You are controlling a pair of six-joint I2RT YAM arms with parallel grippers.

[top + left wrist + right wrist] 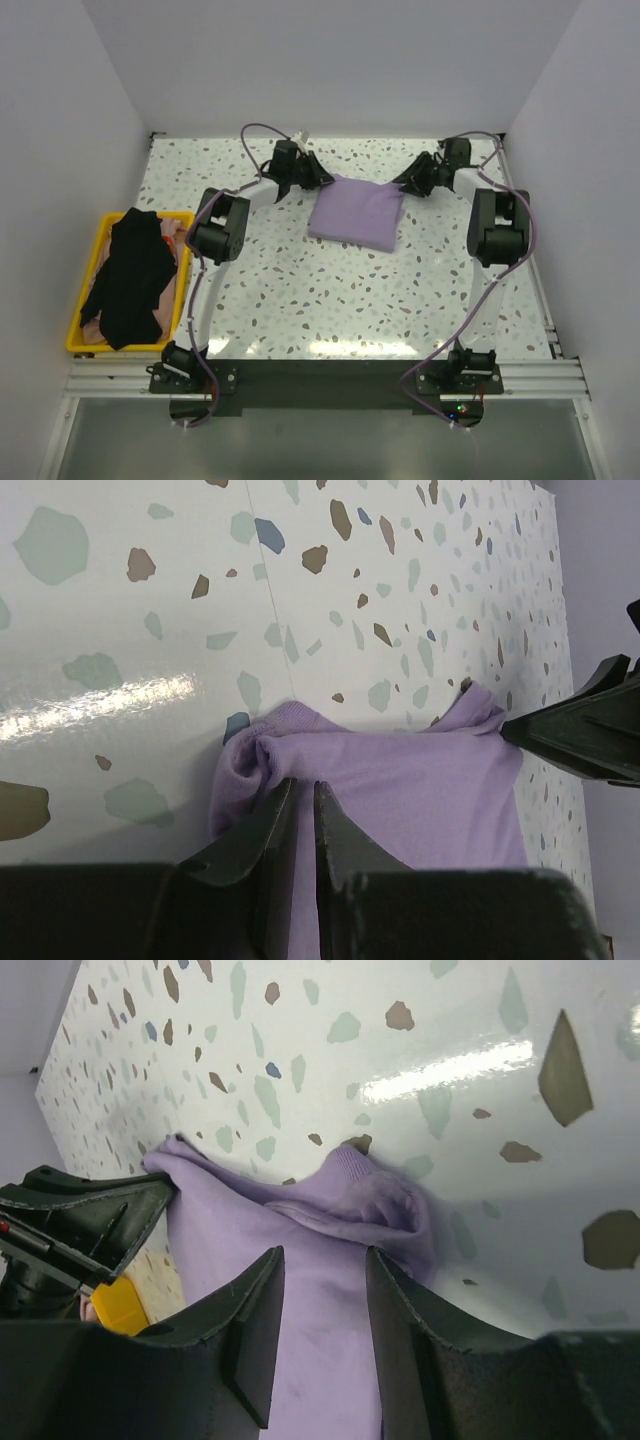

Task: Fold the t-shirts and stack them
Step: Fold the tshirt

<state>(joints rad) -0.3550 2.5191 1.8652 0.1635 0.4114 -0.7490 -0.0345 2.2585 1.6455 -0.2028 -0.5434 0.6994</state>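
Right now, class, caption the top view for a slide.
Left gripper and right gripper at folded lavender t-shirt; black t-shirt in yellow crate.

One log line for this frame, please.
lavender shirt: folded, far centre | left hand: at its left corner, grip unclear | right hand: at its right corner, open | black shirt: in crate, unfolded

Two t-shirts (lavender t-shirt point(356, 215), black t-shirt point(130, 285)); one yellow crate point(175, 217).

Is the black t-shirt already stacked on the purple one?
No, the black t-shirt lies in the yellow crate, apart from the purple t-shirt.
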